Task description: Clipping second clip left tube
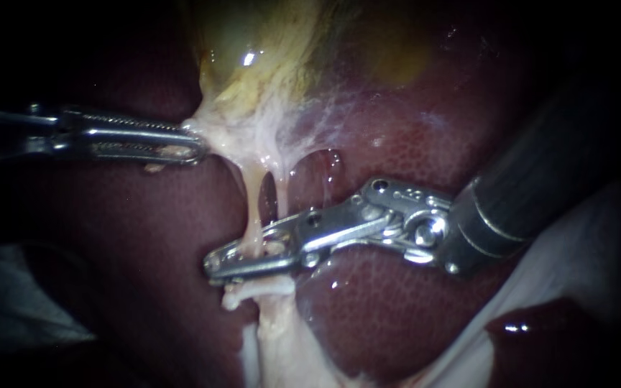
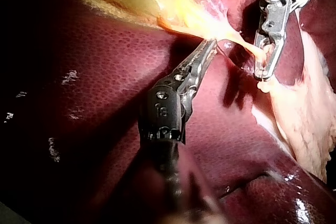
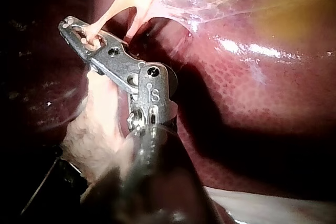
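Observation:
Two pale tubes run down from the gallbladder (image 1: 253,43): the left tube (image 1: 251,208) and the right tube (image 1: 282,190). My right instrument (image 1: 211,266) comes in from the right, and its long windowed jaws are shut across the left tube, which shows through the jaw window. The same grip shows in the left wrist view (image 2: 261,74) and the right wrist view (image 3: 65,23). My left instrument (image 1: 194,141) holds the whitish tissue at the gallbladder's neck with its jaws shut, pulling it leftward (image 2: 210,43). I can make out a white clip across the left tube just below the right jaws.
Dark red liver (image 1: 145,237) lies under and around everything. Pale fatty tissue (image 1: 274,330) hangs below the right jaws. White cloth (image 1: 576,237) lies at the lower right, grey cloth (image 1: 16,287) at the lower left.

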`<state>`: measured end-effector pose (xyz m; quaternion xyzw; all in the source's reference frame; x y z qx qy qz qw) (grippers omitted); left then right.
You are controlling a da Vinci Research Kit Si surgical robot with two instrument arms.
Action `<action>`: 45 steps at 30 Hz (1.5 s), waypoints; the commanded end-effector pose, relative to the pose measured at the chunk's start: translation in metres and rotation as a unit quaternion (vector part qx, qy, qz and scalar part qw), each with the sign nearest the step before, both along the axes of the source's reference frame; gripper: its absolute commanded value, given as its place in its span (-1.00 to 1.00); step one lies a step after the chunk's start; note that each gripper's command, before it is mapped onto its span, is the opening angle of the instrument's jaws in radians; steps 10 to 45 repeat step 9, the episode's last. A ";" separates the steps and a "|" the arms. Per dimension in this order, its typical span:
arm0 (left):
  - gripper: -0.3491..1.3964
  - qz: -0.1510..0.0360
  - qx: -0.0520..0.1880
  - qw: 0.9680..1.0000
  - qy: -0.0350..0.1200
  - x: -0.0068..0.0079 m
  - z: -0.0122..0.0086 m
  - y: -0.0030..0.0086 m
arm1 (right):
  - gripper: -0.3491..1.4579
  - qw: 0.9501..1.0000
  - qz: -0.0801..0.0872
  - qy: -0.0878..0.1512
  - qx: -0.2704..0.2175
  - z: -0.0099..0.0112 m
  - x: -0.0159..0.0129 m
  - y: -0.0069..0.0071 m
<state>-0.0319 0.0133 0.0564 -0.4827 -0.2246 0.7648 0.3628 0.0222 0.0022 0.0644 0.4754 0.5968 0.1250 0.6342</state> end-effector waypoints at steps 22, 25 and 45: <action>-1.00 0.000 0.000 1.000 0.000 0.0000 0.0000 0.0000 | -1.00 1.000 -0.002 0.001 0.000 0.0001 0.0000 0.0000; -1.00 0.000 0.000 1.000 0.000 0.0000 0.0000 0.0000 | -1.00 1.000 -0.002 0.001 0.000 0.0001 0.0000 0.0000; -1.00 0.000 0.000 1.000 0.000 0.0000 0.0000 0.0000 | -1.00 1.000 -0.002 0.001 0.000 0.0001 0.0000 0.0000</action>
